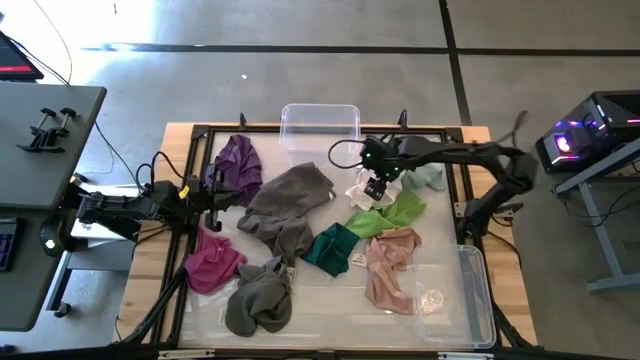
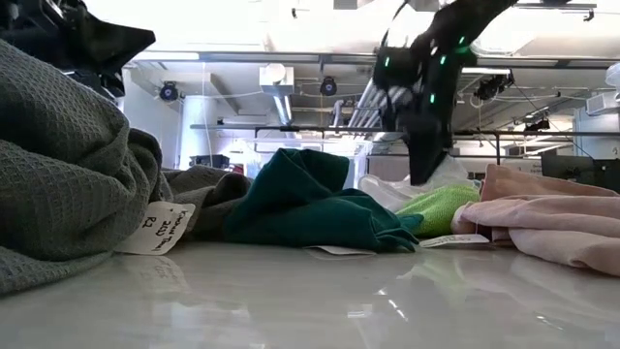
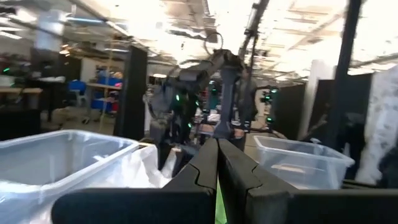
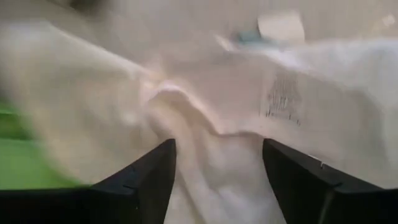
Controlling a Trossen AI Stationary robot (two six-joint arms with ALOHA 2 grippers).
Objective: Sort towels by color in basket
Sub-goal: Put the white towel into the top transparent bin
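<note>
Right gripper (image 4: 214, 171) fingers spread over white towel (image 4: 211, 106), label visible only here.

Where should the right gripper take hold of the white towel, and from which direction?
Judging by its crumpled pose, best on the raised fold of the white towel, coming straight down from above. The right gripper is open and straddles that ridge, with the lime green towel close beside it.

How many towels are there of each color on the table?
Purple soft cloth towel: 1
Grey cloth towels: 2
Magenta cloth towel: 1
Dark teal cloth towel: 1
Lime green cloth towel: 1
Pink cloth towel: 1
White cloth towel: 1
Pale teal cloth towel: 1
Total: 9 that I can see
</note>
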